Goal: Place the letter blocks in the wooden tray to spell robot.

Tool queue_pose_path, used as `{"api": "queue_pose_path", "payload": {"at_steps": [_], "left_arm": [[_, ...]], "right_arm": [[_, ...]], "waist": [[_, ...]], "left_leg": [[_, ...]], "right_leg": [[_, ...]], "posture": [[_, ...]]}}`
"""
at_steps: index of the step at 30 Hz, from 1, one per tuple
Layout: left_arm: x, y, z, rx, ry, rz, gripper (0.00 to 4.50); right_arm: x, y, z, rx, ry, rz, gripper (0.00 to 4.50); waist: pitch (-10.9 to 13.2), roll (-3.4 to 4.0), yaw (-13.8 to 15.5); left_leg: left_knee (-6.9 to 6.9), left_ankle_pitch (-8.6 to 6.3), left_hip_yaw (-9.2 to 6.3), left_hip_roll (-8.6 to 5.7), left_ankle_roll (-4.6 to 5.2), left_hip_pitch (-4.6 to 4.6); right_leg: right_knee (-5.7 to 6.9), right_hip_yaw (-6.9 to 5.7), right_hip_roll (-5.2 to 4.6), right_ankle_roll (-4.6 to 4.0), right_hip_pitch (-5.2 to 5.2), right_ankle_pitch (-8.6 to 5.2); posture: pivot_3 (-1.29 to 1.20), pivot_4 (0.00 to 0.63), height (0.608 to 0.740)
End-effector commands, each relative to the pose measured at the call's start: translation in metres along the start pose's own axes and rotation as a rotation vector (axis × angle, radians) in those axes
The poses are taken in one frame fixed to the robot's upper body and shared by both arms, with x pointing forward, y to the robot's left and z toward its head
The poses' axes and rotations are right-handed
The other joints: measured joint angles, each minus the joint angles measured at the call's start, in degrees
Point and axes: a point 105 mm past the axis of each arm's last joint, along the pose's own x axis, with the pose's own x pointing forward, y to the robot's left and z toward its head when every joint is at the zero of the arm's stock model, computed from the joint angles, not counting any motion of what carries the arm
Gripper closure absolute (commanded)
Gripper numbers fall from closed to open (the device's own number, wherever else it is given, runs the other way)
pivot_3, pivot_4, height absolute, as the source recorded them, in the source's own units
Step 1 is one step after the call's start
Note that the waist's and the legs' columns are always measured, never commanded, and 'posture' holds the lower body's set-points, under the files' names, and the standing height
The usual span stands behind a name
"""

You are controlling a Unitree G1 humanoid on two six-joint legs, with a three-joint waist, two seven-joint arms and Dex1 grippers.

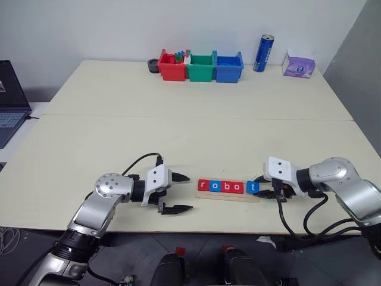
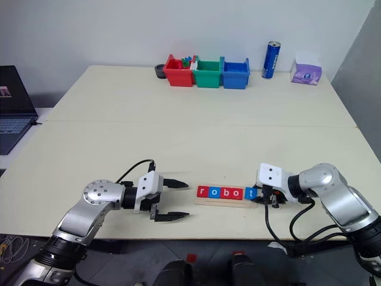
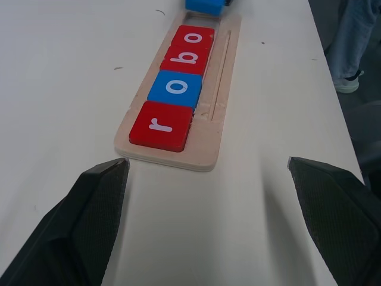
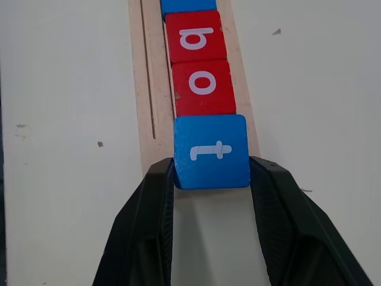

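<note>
Right gripper grips the blue "t" block at the wooden tray's end; left gripper stands open beside the tray.

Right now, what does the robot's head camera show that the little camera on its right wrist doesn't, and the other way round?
The head view alone takes in the table, the coloured bins, a blue can, a laptop and the open left gripper. The right wrist view alone shows close up the right gripper with its black fingers pressed against both sides of the blue t block. Both show the wooden tray and the red o and b blocks.
</note>
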Motion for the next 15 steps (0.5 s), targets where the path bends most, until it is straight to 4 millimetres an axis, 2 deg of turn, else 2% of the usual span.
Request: {"api": "queue_pose_path", "payload": {"at_steps": [1,15], "left_arm": [[-0.0028,0.0015,0.0082,0.035,-0.02,0.016,0.0],[-0.0013,-0.0002,0.0057,0.031,-0.024,0.021,0.0]], "right_arm": [[-0.0019,-0.003,0.0048,-0.035,0.013,0.001,3.04],[0.0007,-0.0032,0.007,-0.056,0.026,0.025,3.04]], "waist": [[0.0,0.0,0.0],[0.0,0.0,0.0]], "left_leg": [[0.0,0.0,0.0,0.0,0.0,0.0],[0.0,0.0,-0.01,0.0,0.0,0.0]], "right_leg": [[0.0,0.0,0.0,-0.01,0.0,0.0],[0.01,0.0,0.0,-0.05,0.0,0.03]], "posture": [[0.0,0.15,0.74],[0.0,0.15,0.74]]}}
